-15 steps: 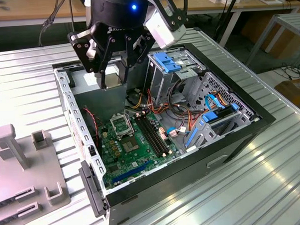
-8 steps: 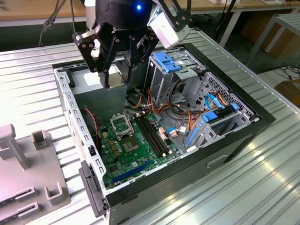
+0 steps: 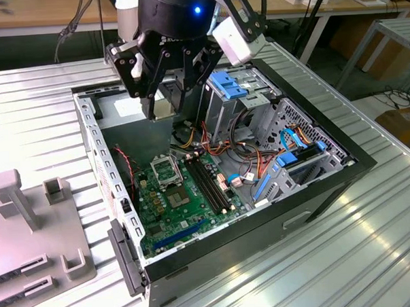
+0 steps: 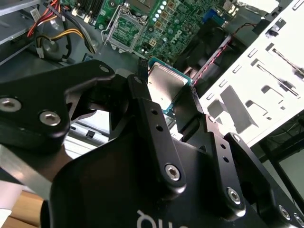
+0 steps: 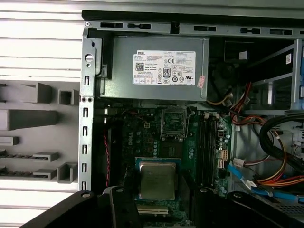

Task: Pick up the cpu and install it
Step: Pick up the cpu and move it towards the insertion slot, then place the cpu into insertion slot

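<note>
The cpu, a small square chip with a silver top and greenish rim, hangs in my gripper, which is shut on its two opposite edges. In the first wrist view the cpu sits between the black fingers, above the green motherboard. The open square socket with its metal frame lies further along the board, a short way off the chip. In the exterior view my gripper hovers over the open computer case, above and behind the socket.
A grey power-supply box fills the case end beyond the socket. Long black memory slots run beside the socket. Coloured cables and a blue-clipped drive cage crowd the exterior view's right. A grey fixture tray lies left of the case.
</note>
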Robot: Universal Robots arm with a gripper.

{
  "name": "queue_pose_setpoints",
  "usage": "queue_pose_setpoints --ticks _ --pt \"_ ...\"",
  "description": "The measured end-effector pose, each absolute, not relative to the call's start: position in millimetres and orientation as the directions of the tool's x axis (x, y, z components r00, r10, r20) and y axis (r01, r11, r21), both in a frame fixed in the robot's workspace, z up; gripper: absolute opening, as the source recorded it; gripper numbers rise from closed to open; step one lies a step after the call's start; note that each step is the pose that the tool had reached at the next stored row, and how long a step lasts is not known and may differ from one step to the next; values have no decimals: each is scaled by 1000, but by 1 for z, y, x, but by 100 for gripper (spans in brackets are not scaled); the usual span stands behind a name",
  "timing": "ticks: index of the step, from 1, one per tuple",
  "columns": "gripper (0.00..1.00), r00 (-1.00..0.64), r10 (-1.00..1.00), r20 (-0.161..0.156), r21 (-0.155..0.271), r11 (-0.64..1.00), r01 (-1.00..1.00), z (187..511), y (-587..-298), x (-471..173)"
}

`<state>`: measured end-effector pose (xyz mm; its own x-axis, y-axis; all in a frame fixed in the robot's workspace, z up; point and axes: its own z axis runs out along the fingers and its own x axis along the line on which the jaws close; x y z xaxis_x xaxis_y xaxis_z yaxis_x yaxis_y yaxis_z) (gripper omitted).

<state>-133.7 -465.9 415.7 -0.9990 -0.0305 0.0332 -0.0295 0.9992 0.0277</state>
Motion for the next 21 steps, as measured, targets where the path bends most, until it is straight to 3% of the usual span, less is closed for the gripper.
queue_pose_setpoints --ticks 21 --pt "47 -999 -30 33 26 999 -30 415 -467 -123"
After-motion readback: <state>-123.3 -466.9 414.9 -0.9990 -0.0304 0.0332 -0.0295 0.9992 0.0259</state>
